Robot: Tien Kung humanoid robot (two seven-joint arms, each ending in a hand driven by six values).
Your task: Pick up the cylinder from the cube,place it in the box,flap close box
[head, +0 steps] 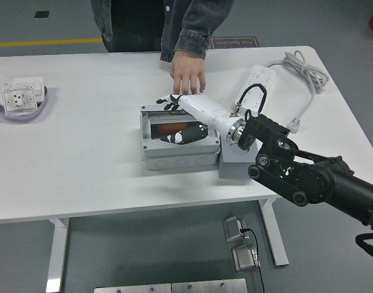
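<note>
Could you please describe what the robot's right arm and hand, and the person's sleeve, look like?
The right arm is black, built from bulky rounded segments with circular silver joint caps. A black cable loops above its metallic wrist ring. The right hand has a white shell with black fingertips. The person's sleeve is dark grey denim with a cuff.

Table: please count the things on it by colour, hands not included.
Grey: 2, the box and the cube
White: 1, the power strip
Purple: 1, the dish holding white sockets
Total: 4
</note>
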